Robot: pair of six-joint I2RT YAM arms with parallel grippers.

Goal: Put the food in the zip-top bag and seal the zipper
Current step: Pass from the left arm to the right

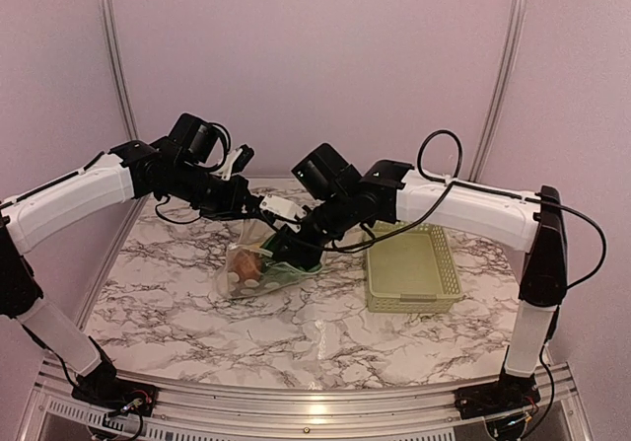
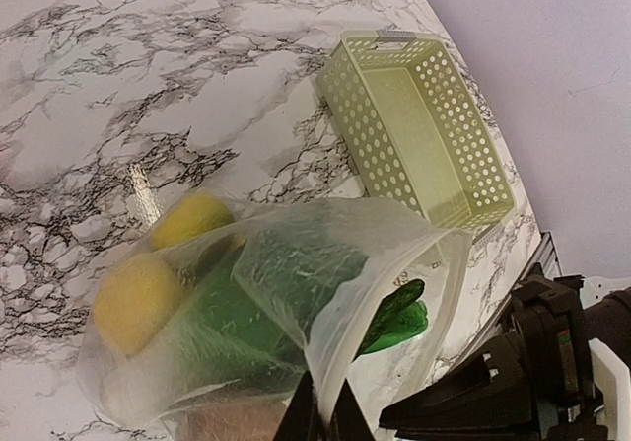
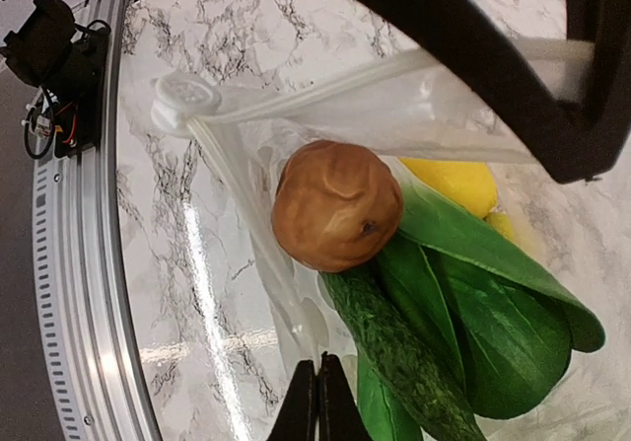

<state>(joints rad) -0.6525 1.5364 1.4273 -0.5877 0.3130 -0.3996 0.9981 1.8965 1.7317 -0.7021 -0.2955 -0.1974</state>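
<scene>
The clear zip-top bag (image 1: 258, 263) hangs mouth-up over the marble table, held at its top edge by both grippers. My left gripper (image 2: 320, 416) is shut on one side of the mouth, and also shows in the top view (image 1: 264, 206). My right gripper (image 3: 317, 402) is shut on the bag's edge, seen in the top view (image 1: 296, 239) too. Inside the bag are the brown round item (image 3: 337, 204), the cucumber (image 3: 394, 352), the bok choy (image 3: 493, 313) and the lemon (image 3: 449, 180). The zipper strip (image 3: 325, 91) runs along the mouth, which gapes open (image 2: 434, 263).
The pale green slotted basket (image 1: 412, 263) stands to the right of the bag and holds nothing; it also shows in the left wrist view (image 2: 414, 125). The table's aluminium front rail (image 3: 89, 263) is well away from the bag. Purple walls enclose the back and sides.
</scene>
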